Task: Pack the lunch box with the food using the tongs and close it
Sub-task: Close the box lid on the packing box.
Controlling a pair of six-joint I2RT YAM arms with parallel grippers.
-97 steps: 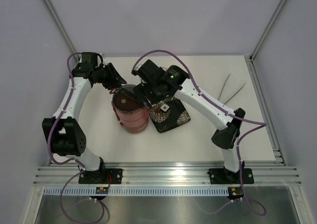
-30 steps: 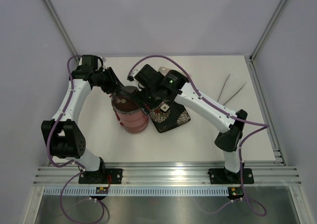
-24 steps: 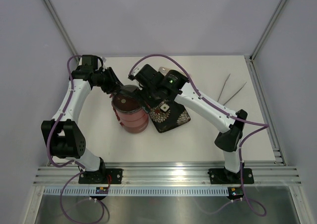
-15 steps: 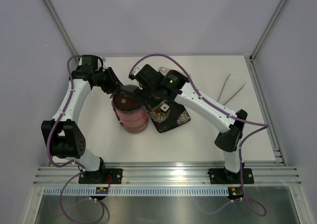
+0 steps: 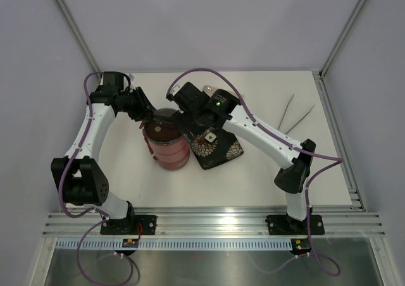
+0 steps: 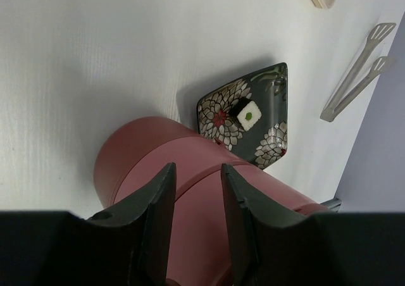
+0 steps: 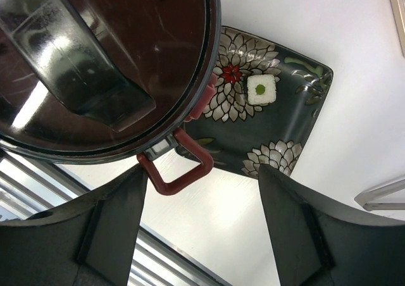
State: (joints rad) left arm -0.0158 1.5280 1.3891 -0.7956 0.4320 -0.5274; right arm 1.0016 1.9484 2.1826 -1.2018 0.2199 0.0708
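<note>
The lunch box (image 5: 169,150) stands stacked left of centre, its dusty-red wall (image 6: 126,166) under my left gripper. The dark shiny top lid (image 7: 114,58) sits on it. A red clasp loop (image 7: 174,172) sticks out from the rim. My left gripper (image 5: 144,114) hangs at the back-left rim. It (image 6: 196,167) is open a little, with only red wall showing in the gap. My right gripper (image 5: 188,126) hovers at the right rim. It (image 7: 202,172) is open wide, with the clasp loop by its left finger. The tongs (image 5: 296,116) lie far right. The food is on the plate.
A black flower-patterned plate (image 5: 221,150) lies flat at the lunch box's right side, carrying one small white square (image 7: 261,90). A translucent oblong case (image 5: 207,88) lies behind the right wrist. Metal frame rails run along the near edge and the right side.
Since the earliest frame the left gripper has moved in against the lunch box's back-left rim and the right wrist has shifted slightly left. Over the last second almost nothing has moved.
</note>
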